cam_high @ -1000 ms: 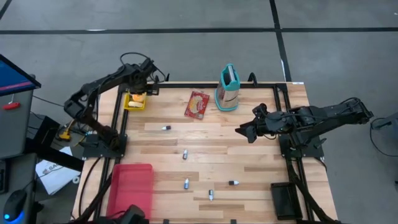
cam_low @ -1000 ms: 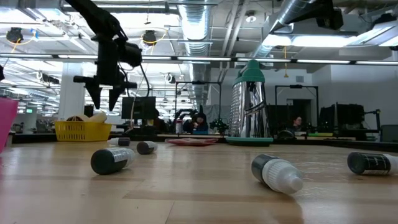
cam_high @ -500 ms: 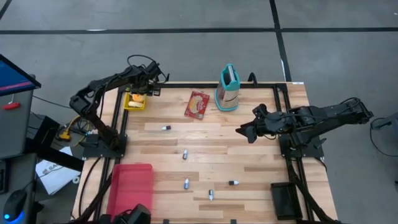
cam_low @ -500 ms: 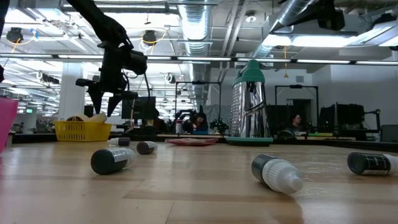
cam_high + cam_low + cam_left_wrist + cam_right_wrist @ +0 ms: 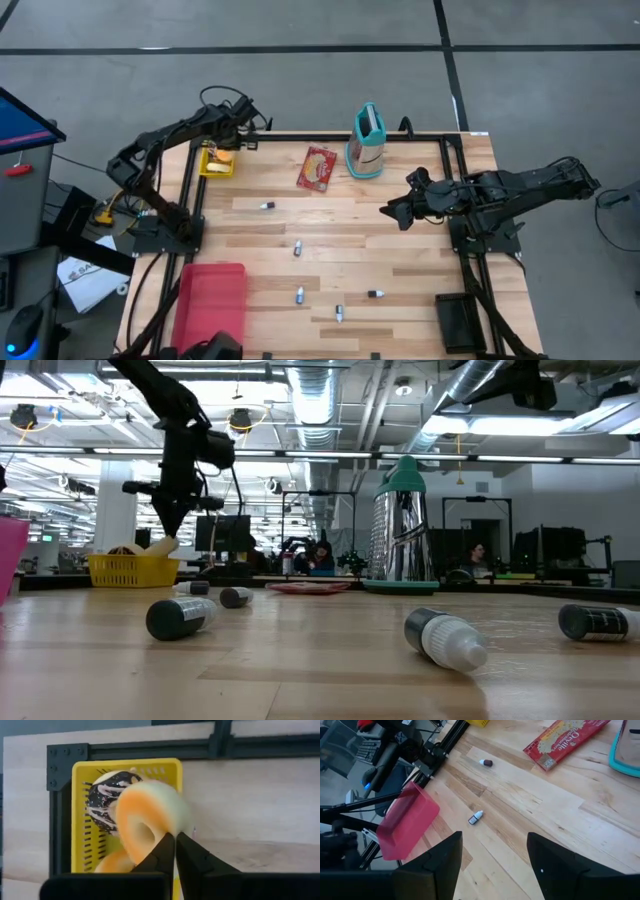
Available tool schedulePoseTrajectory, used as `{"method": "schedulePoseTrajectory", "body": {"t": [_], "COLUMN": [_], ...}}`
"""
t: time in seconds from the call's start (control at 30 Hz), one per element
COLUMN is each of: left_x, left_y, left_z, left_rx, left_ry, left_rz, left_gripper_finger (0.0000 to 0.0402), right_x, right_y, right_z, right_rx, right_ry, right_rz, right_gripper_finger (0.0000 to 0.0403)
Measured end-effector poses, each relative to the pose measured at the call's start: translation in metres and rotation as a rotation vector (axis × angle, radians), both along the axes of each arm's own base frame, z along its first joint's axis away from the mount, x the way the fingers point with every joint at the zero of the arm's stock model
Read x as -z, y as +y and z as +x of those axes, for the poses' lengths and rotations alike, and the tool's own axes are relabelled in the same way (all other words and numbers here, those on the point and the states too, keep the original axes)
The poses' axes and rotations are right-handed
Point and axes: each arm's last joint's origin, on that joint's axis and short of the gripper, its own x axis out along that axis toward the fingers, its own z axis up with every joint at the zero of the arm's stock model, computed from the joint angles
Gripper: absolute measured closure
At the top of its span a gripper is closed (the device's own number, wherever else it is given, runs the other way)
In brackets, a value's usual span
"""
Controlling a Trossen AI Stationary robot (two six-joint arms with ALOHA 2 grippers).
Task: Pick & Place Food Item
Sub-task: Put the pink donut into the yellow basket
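Left end effector (image 5: pixel 175 845) shut beside orange donut (image 5: pixel 145 817) rim, ring on edge above yellow basket (image 5: pixel 80 820).

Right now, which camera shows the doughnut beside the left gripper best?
The left wrist view: the orange doughnut fills the middle of the frame, its edge just beyond the shut left gripper above the yellow basket. The high view gives only an orange speck; the low view shows a pale bit under the fingers; the right wrist view misses it.

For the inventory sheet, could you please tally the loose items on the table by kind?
Small capped bottles: 5
Ring doughnuts, all at the yellow basket: 3
Yellow plastic basket: 1
Red flat food packet: 1
Teal-handled metal grater: 1
Pink plastic bin: 1
Total: 12
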Motion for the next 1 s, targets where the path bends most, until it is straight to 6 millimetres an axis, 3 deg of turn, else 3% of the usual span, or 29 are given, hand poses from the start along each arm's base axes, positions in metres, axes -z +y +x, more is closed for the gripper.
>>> {"method": "schedulePoseTrajectory", "body": {"t": [0.27, 0.37, 0.53, 0.7, 0.9, 1.0], "left_x": [-0.041, -0.045, -0.024, 0.003, 0.032, 0.032], "left_y": [-0.019, -0.029, -0.059, -0.087, -0.095, -0.093], "left_z": [-0.010, -0.018, -0.031, -0.033, -0.041, -0.044], "left_rx": [-0.148, -0.260, -0.503, -0.674, -0.796, -0.827], "left_ry": [-0.258, -0.380, -0.573, -0.821, -0.937, -0.946], "left_rz": [0.122, 0.202, 0.343, 0.606, 0.784, 0.809], "left_gripper_finger": [0.0400, 0.0401, 0.0401, 0.0401, 0.0401, 0.0401], "right_x": [0.001, 0.001, 0.000, -0.002, -0.004, -0.005], "right_y": [0.000, -0.001, -0.001, -0.002, -0.005, -0.005], "right_z": [-0.001, -0.001, -0.002, -0.006, -0.010, -0.011], "right_rx": [-0.001, 0.006, 0.009, 0.007, 0.017, 0.022], "right_ry": [0.010, 0.012, 0.014, 0.003, -0.007, -0.012], "right_rz": [-0.004, -0.021, -0.035, -0.036, -0.046, -0.037], "right_gripper_finger": [0.0188, 0.0188, 0.0188, 0.0188, 0.0189, 0.0192]}}
